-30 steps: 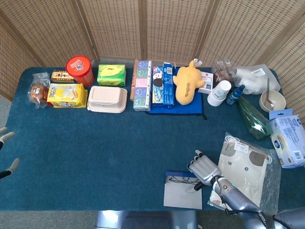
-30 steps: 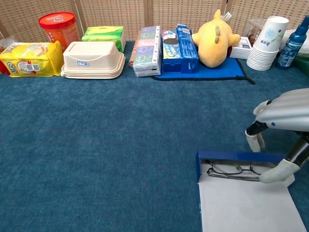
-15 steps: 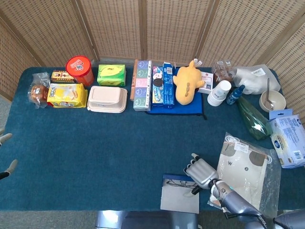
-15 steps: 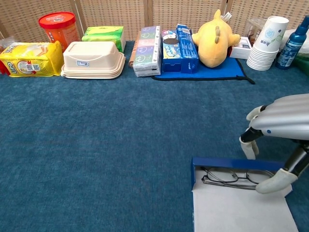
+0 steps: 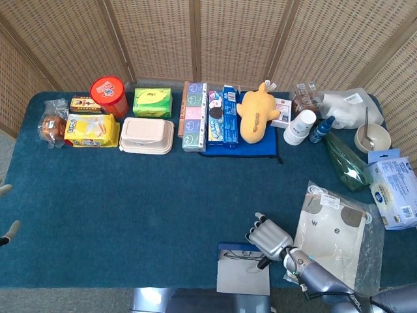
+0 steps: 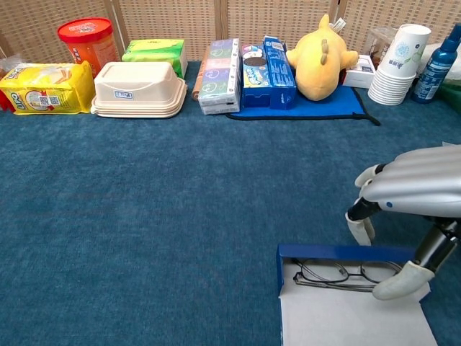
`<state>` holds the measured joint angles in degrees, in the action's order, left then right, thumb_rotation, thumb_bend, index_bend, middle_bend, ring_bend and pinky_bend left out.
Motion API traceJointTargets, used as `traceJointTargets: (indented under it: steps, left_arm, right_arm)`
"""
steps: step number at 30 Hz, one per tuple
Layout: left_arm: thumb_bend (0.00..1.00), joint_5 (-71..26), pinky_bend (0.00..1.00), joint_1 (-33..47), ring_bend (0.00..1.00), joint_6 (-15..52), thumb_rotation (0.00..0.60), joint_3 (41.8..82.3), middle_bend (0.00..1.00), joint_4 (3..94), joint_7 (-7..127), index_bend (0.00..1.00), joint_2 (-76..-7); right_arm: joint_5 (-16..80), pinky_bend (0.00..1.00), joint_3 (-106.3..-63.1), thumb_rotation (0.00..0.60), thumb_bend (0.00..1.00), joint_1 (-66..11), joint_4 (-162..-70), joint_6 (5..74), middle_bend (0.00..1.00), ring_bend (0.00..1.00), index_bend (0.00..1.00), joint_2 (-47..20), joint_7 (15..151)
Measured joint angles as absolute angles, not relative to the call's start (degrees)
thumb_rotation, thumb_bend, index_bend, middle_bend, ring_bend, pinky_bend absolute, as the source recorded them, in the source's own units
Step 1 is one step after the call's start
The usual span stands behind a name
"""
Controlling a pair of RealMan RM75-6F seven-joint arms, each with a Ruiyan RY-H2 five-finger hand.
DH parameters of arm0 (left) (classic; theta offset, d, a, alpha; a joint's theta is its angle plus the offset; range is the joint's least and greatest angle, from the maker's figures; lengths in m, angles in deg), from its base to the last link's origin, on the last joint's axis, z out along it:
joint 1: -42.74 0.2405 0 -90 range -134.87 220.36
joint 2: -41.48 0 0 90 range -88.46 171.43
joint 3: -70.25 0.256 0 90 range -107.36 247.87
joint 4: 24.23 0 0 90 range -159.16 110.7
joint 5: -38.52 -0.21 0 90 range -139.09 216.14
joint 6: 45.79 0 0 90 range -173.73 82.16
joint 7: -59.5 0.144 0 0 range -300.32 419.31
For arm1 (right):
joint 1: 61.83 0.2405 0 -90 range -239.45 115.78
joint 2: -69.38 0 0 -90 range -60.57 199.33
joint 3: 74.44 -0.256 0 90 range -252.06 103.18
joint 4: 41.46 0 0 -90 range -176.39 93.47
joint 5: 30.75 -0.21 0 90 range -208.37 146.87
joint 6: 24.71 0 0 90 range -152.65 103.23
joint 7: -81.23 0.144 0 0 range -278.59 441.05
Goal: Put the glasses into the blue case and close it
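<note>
Your right hand (image 6: pixel 407 194) hangs over the right end of the open blue rectangular glasses case (image 6: pixel 346 254), fingers curved down on either side of it: one fingertip (image 6: pixel 358 228) drops behind the case's back wall, and the thumb tip (image 6: pixel 398 281) sits at the front right, by the glasses. Whether it is gripping the case or just resting there, you cannot tell from these views. In the head view the same hand (image 5: pixel 268 238) sits at the case's right edge, near the table's front.

One pair of thin dark wire-framed glasses (image 6: pixel 338 274) lies inside the case, long axis running left to right along the case, folded flat. One pale grey lid flap (image 6: pixel 353 321) lies open toward you, in front of the tray.

Your left hand (image 5: pixel 6 225) barely shows at the far left edge of the head view, well away from the case; only pale fingertips are visible, so its state cannot be told.

Right of the case lies one clear plastic bag holding beige cloth (image 5: pixel 335 225).
</note>
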<state>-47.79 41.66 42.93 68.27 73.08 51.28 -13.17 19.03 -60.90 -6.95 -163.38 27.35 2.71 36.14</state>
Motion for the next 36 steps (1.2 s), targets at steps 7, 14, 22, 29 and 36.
traceJointTargets:
  steps: [7, 14, 22, 29, 36]
  left_arm:
    - [0.29, -47.9, 0.0, 41.7, 0.01, 43.0, 0.587, 68.3, 0.1, 73.1, 51.3, 0.15, -13.2]
    - [0.29, -48.5, 0.0, 41.8, 0.01, 43.4, 0.584, 68.3, 0.1, 73.5, 51.6, 0.15, -13.2]
    - [0.29, -49.7, 0.0, 41.4, 0.01, 44.5, 0.587, 67.8, 0.1, 73.5, 51.5, 0.15, -13.3]
    - [0.29, -50.3, 0.0, 40.8, 0.01, 44.9, 0.586, 67.1, 0.1, 73.7, 50.4, 0.15, -13.1]
    - [0.29, -50.6, 0.0, 40.1, 0.01, 44.5, 0.587, 66.7, 0.1, 73.5, 48.2, 0.15, -13.1]
  right_arm:
    - [19.8, 0.11, -60.9, 0.099, 0.08, -7.3, -163.6, 27.7, 0.36, 0.24, 0.35, 2.9, 36.3]
    - [25.0, 0.11, -61.6, 0.103, 0.09, -9.7, -164.1, 30.7, 0.34, 0.21, 0.28, 4.3, 38.7]
    - [34.4, 0.11, -61.4, 0.307, 0.14, -15.8, -164.1, 36.9, 0.31, 0.17, 0.24, 5.8, 43.0]
    - [48.3, 0.11, -58.9, 0.393, 0.14, -25.3, -161.1, 46.1, 0.25, 0.1, 0.12, 5.6, 47.0]
    - [57.8, 0.11, -55.8, 0.439, 0.14, -34.1, -156.2, 52.4, 0.16, 0.03, 0.01, 4.4, 49.3]
